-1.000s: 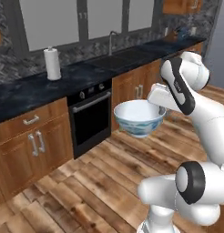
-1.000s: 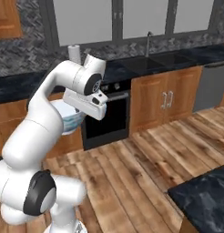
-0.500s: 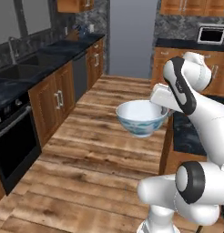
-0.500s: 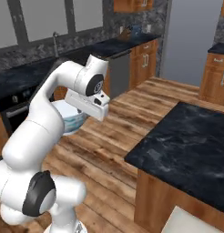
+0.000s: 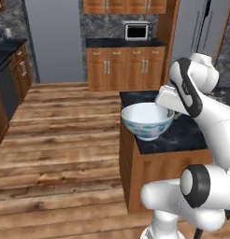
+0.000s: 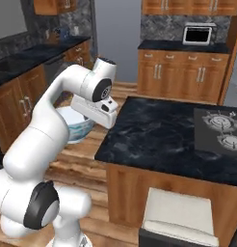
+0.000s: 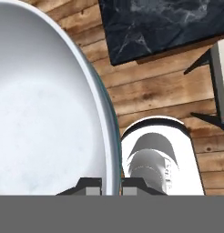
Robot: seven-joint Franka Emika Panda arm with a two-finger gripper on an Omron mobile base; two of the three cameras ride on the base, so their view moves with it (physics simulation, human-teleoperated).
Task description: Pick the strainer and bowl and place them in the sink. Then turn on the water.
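The robot is carrying the bowl [image 5: 147, 120] in mid-air, held out in front of its chest, just off the near left corner of the black island surface [image 6: 173, 135] and above the wooden floor [image 5: 61, 140]. The claw [image 7: 111, 184] is clamped on the bowl's rim, one fingertip [image 7: 89, 185] inside the wall and the other outside it. This being a white ceramic bowl with a faint blue-green pattern, I would judge it stiff, fairly heavy for its size, smooth enough to slip and likely to chip if it were knocked or dropped; a pinch across the rim is the sensible hold, though with the weight hanging off one edge it may want to tilt. The left base view is showing the bowl whole, upright and empty, with a microwave [image 5: 136, 31] on the far surface behind it. In the right base view the arm is covering most of the bowl, yet a cooktop [image 6: 222, 130] is showing on the island's right side. The hand view alone is showing the fingertips straddling the rim. No sink is showing ahead of the robot just now.
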